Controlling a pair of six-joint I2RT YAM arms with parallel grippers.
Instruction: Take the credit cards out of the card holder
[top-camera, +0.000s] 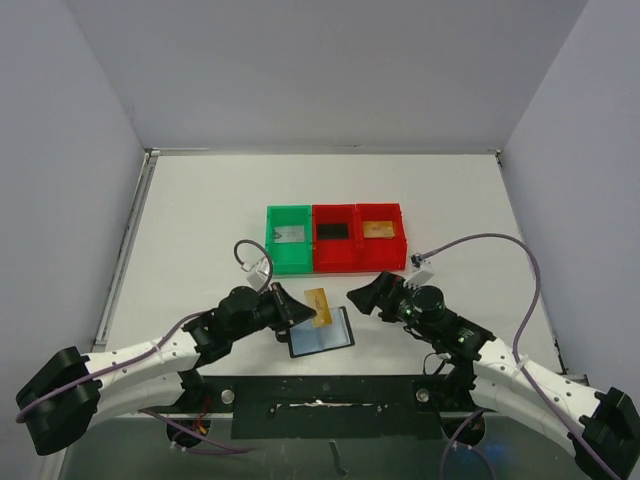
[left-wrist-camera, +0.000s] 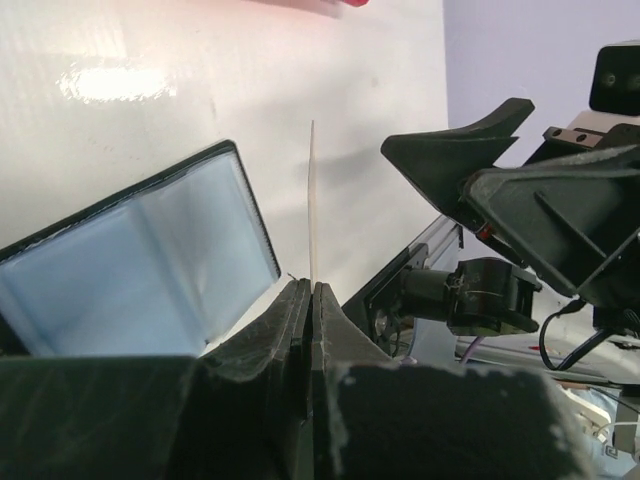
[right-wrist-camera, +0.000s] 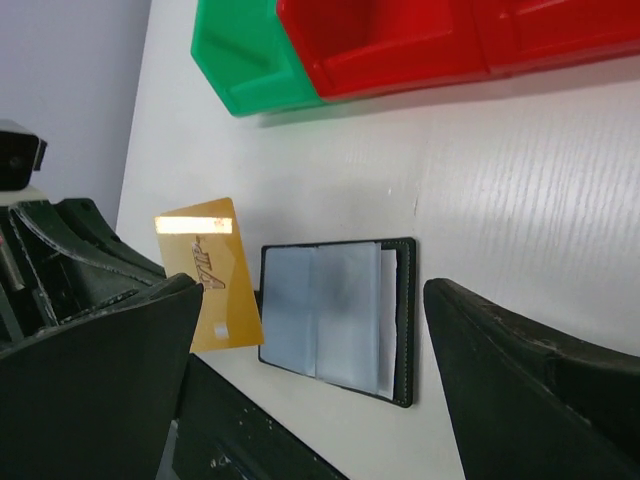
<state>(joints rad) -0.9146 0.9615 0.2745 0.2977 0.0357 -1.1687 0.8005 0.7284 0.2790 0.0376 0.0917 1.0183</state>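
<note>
The card holder (top-camera: 322, 339) lies open and flat on the white table near the front edge, its bluish-grey pockets (right-wrist-camera: 335, 315) facing up. My left gripper (top-camera: 299, 312) is shut on a gold credit card (top-camera: 318, 304), which stands tilted just above the holder's left part. Seen edge-on in the left wrist view, the card (left-wrist-camera: 312, 200) rises as a thin line from the pressed jaws (left-wrist-camera: 312, 287). Printed lettering shows on the gold card (right-wrist-camera: 210, 275) in the right wrist view. My right gripper (top-camera: 363, 295) hangs open just beyond the holder's back right corner, empty, with its fingers (right-wrist-camera: 540, 380) spread wide.
Behind the holder stand a green bin (top-camera: 272, 250) with a pale grey card (top-camera: 290, 234), a red bin (top-camera: 335, 254) with a black card (top-camera: 333, 231), and another red bin (top-camera: 384, 250) with a gold card (top-camera: 378, 229). A black rail (top-camera: 330, 400) runs along the near edge.
</note>
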